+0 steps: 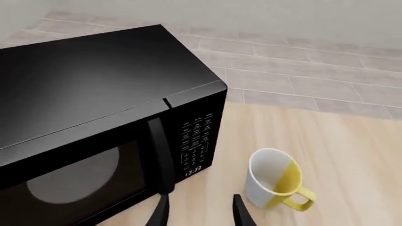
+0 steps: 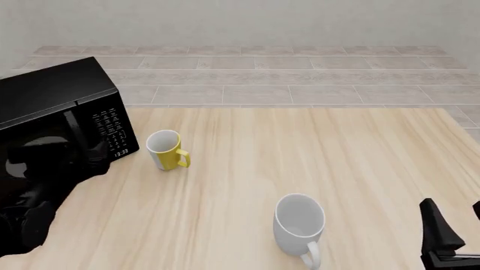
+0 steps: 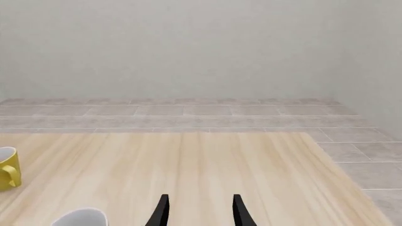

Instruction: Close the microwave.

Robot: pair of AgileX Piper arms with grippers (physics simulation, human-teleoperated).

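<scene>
The microwave (image 1: 94,80) is a big black box at the table's far left, also in the front view (image 2: 53,90). Its door sits flush with the keypad panel (image 1: 196,141), and the small display (image 1: 193,170) is lit. A white plate (image 1: 75,181) shows dimly through the door window. My left gripper (image 1: 199,214) is open just in front of the door's vertical handle (image 1: 160,155), with one finger (image 1: 157,212) at the handle's lower end. My right gripper (image 2: 456,220) is open over the table's near right corner, holding nothing, as the right wrist view (image 3: 199,212) confirms.
A yellow and white mug (image 2: 165,149) stands upright just right of the microwave, close to my left gripper (image 1: 273,179). A white mug (image 2: 300,225) stands near the front middle of the wooden table (image 2: 338,152). A tiled floor and a pale wall lie beyond the far edge.
</scene>
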